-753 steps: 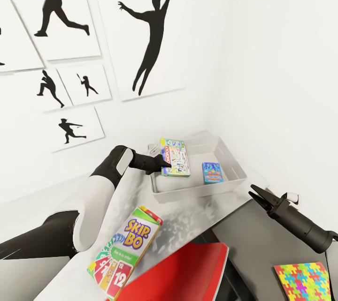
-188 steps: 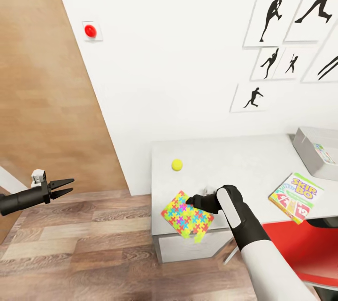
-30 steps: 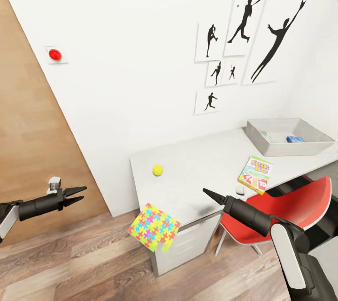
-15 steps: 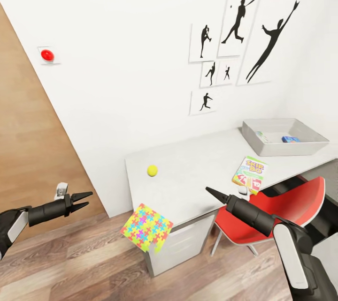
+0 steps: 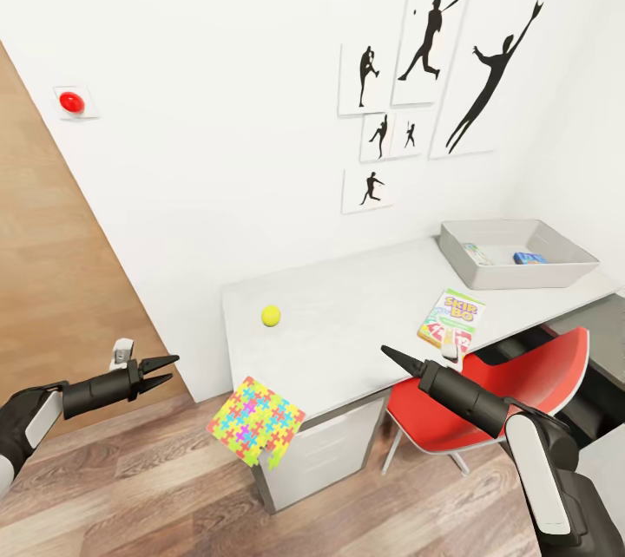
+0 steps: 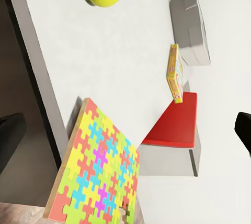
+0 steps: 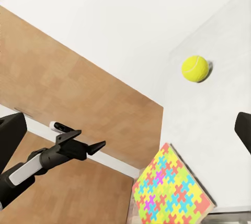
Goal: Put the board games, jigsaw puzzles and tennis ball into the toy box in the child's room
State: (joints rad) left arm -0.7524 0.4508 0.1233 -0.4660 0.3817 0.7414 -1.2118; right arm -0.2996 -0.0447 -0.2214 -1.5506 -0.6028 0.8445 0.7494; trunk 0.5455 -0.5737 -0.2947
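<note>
While the jigsaw puzzle [image 5: 256,422] juts over the table [image 5: 347,323] corner, tennis ball [image 5: 271,315] behind it, left gripper [image 5: 165,370] hangs wide open, empty; right gripper [image 5: 387,353] looks wide open, probably.

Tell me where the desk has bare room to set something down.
The table is bare between the tennis ball and the Skip-Bo box, back to the wall. It is tighter at the far end by the toy box; a jigsaw puzzle overhangs the near corner.
</note>
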